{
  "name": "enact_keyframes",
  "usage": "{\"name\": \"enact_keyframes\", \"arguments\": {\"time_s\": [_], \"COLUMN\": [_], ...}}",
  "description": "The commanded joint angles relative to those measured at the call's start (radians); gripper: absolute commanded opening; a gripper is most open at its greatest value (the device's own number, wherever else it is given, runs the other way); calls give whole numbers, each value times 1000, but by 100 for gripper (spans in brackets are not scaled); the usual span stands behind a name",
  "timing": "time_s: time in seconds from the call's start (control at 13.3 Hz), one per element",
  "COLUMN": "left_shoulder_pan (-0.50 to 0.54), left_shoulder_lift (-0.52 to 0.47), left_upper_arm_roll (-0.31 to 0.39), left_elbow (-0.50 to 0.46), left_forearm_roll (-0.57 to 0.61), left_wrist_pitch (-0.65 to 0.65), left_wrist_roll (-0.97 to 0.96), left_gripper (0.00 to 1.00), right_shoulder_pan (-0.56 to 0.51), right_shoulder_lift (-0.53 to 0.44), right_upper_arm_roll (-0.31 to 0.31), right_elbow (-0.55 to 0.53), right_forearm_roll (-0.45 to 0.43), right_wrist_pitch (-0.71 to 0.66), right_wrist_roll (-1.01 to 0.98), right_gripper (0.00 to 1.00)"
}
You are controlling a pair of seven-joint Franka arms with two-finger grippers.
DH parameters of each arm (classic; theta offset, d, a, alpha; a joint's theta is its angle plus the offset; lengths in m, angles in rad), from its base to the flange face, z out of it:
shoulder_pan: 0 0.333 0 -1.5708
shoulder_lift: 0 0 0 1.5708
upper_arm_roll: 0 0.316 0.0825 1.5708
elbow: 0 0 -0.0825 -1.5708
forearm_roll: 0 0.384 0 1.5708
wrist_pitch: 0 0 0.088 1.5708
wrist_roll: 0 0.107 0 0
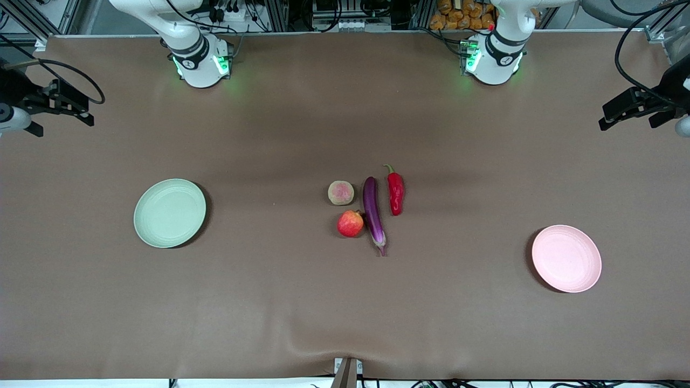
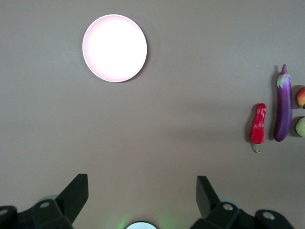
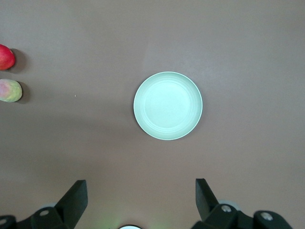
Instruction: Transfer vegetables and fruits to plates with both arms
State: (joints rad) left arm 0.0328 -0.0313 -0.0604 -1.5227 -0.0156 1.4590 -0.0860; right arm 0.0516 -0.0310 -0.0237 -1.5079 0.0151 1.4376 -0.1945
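A purple eggplant, a red chili pepper, a red apple and a tan-green fruit with a pink blush lie close together at the table's middle. The pale green plate sits toward the right arm's end and the pale pink plate toward the left arm's end; both hold nothing. My left gripper is open and empty, high over the table near the pink plate. My right gripper is open and empty, high over the table near the green plate.
Both arm bases stand along the table's edge farthest from the front camera. The left wrist view also shows the chili and eggplant. The right wrist view shows the apple and the dull fruit. A brown cloth covers the table.
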Motion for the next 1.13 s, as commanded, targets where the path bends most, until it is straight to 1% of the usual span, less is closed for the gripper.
{"name": "enact_keyframes", "arguments": {"time_s": [0.0,0.23,0.38,0.45,1.06], "left_shoulder_pan": [4,4,1,-2,7], "left_shoulder_lift": [-1,-1,2,1,5], "left_upper_arm_roll": [-9,-3,-9,-10,-6], "left_elbow": [19,24,26,26,24], "left_forearm_roll": [19,22,71,74,62], "left_wrist_pitch": [-23,-25,-23,-23,-23], "left_wrist_roll": [8,12,15,15,15], "left_gripper": [100,100,100,100,100], "right_shoulder_pan": [-2,-4,-6,-7,-15], "right_shoulder_lift": [-7,-6,-6,-6,-6], "right_upper_arm_roll": [-4,-4,-4,-5,-8], "right_elbow": [6,6,6,6,2], "right_forearm_roll": [-21,-21,-18,-17,-10], "right_wrist_pitch": [-2,0,-2,-2,-3], "right_wrist_roll": [17,17,17,17,15], "right_gripper": [100,100,100,100,100]}}
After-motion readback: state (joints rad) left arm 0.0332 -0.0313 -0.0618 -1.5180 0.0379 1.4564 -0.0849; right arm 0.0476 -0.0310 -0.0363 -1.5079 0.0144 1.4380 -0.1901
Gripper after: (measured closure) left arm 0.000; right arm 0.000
